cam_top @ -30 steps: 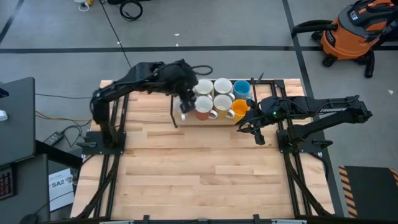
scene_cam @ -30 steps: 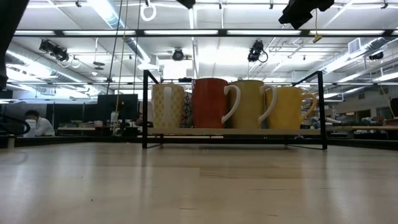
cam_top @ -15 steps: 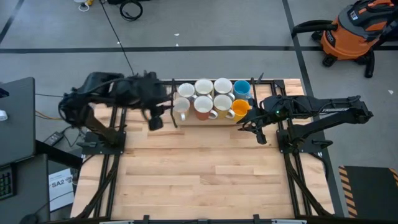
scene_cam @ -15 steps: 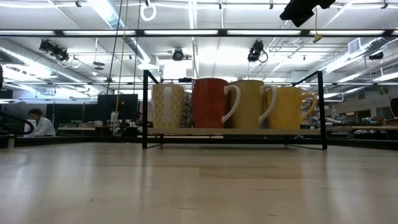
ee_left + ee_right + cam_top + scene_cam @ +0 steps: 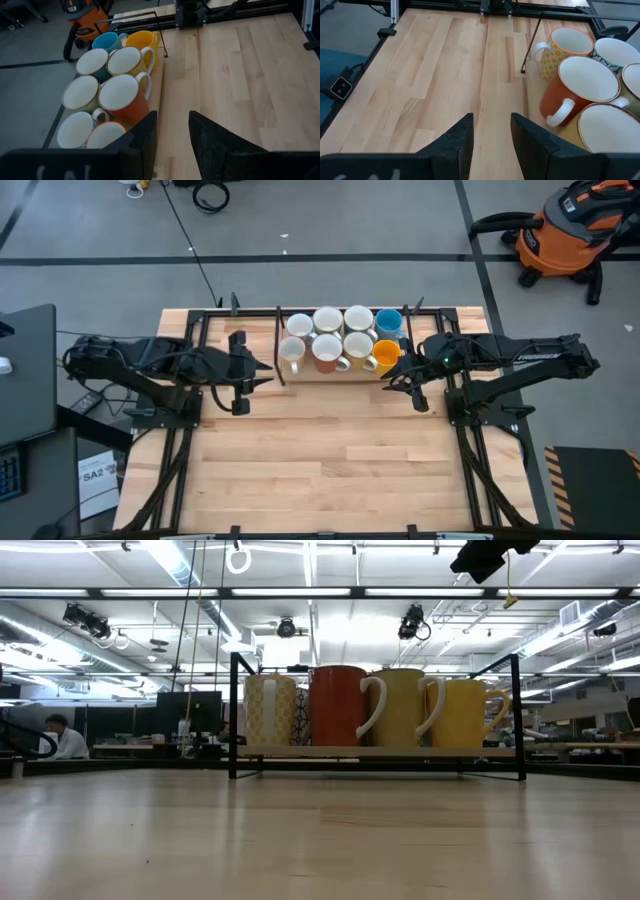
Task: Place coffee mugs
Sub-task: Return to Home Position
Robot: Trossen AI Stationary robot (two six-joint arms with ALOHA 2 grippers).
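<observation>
Clearance first: draw left gripper [image 5: 171,116], jaws apart, back from coffee mugs [image 5: 345,345] on shelf [image 5: 330,751] at table's [image 5: 330,460] far edge; leave right gripper [image 5: 491,118], also apart, parked.

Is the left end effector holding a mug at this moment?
No, the left end effector is open and empty over the table, with the mugs standing apart from it.

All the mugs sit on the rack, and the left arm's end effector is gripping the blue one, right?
Not quite: the left end effector holds nothing, its fingers open and empty, as the left wrist view shows. The blue mug stands on the rack with the others.
</observation>
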